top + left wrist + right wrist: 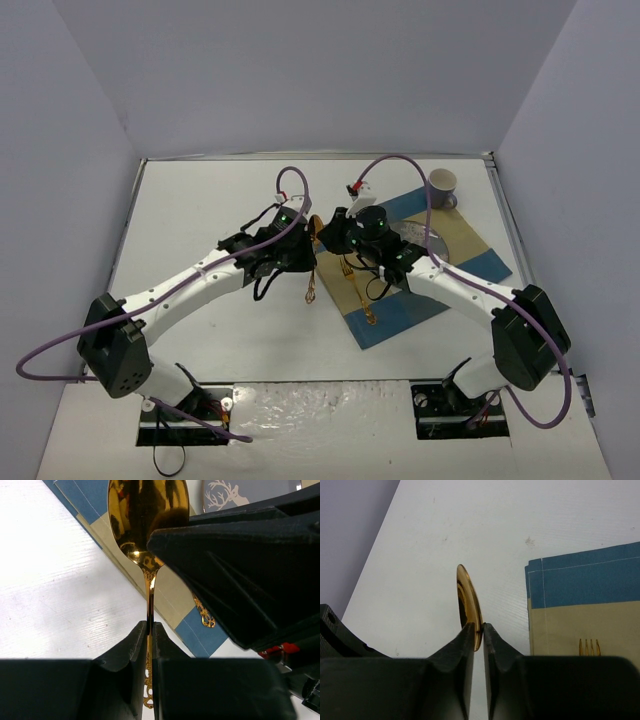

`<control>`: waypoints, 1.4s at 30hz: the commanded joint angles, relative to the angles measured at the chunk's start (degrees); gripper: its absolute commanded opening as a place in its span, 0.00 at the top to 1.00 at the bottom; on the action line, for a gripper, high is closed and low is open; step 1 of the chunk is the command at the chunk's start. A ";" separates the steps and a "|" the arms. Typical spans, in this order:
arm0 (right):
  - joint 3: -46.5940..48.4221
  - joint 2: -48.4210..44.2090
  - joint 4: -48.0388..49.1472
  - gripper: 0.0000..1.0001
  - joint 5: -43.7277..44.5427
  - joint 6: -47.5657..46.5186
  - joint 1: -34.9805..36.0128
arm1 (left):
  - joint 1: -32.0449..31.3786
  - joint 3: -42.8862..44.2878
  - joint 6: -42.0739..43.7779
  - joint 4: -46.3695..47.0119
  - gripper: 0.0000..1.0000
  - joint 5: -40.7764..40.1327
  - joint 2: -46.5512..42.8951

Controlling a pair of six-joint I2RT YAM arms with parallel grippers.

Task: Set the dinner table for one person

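A gold spoon (313,268) is held above the white dinner table (190,210), just left of the placemat. My left gripper (150,632) is shut on the spoon's thin handle (149,600), with the bowl (147,515) pointing away. My right gripper (478,630) is shut on the edge of the spoon's bowl (469,597), which shows edge-on. In the top view the left gripper (303,258) and the right gripper (327,236) meet at the spoon. The right gripper's black body (240,570) fills the right of the left wrist view.
A blue-and-beige striped placemat (470,245) lies right of centre, with a gold fork (358,290) on its left part. A grey plate with a deer picture (235,492) lies on it, mostly under the right arm. A grey mug (443,185) stands at the back right.
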 commanded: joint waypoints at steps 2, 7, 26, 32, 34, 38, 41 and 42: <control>2.14 -1.22 2.82 0.99 2.30 -0.88 -1.34 | -0.42 3.46 1.52 1.99 1.00 -0.68 -1.07; 0.48 -2.48 2.47 1.00 2.05 -1.31 -3.17 | -0.43 2.84 1.80 2.48 0.97 -0.68 -1.08; 11.46 -8.43 -30.04 1.00 -11.94 -31.97 -30.53 | 14.66 -1.41 16.27 -4.00 0.09 -1.75 -13.97; 20.05 -1.74 -42.08 1.00 -16.98 -45.46 -43.08 | 24.55 -3.72 24.51 -6.97 0.03 -1.21 -22.02; 24.02 1.80 -46.13 1.00 -15.79 -51.06 -44.27 | 25.33 -4.19 26.94 -7.32 0.03 -1.62 -23.31; 29.15 7.58 -51.51 1.00 -12.14 -57.95 -45.73 | 25.65 -7.13 28.93 -5.79 0.03 -1.66 -24.62; 31.01 10.77 -51.85 1.00 -11.79 -62.35 -47.46 | 25.59 -7.75 29.41 -6.20 0.03 -1.21 -24.45; 31.40 11.74 -51.85 1.00 -11.41 -63.95 -47.72 | 25.59 -8.13 29.54 -6.02 0.03 -1.21 -24.58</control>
